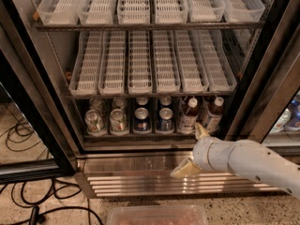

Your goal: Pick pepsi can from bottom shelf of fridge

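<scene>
Above-left of spread pincer [193,150], pepsi can [164,120].

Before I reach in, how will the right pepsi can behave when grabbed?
The pepsi can looks smooth and round, so probably slippery and apt to roll if tipped. It stands close between another can and a bottle; jostling is likely. The gripper hangs open below the shelf.

White slotted trays [140,64], other drinks, floor clutter
Green-and-silver cans [94,121] stand at left, white-capped bottles [189,116] at right, both under the trays. Black cables [18,130] loop over the speckled floor [61,205] at left. A clear plastic tub [157,214] sits at the bottom edge, below the end effector [186,150].
</scene>
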Action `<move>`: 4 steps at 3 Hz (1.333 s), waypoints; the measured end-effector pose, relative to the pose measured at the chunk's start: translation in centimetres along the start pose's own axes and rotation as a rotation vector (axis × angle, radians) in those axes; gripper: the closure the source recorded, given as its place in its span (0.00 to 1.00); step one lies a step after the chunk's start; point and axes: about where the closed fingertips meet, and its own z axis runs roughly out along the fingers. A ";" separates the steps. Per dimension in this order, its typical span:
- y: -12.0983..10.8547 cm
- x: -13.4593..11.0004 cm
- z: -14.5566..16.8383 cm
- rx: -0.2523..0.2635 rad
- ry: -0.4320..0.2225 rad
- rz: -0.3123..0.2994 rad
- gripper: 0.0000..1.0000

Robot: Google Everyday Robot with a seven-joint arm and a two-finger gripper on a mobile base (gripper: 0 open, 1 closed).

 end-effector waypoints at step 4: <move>1.4 -0.8 1.0 0.105 -0.097 0.074 0.19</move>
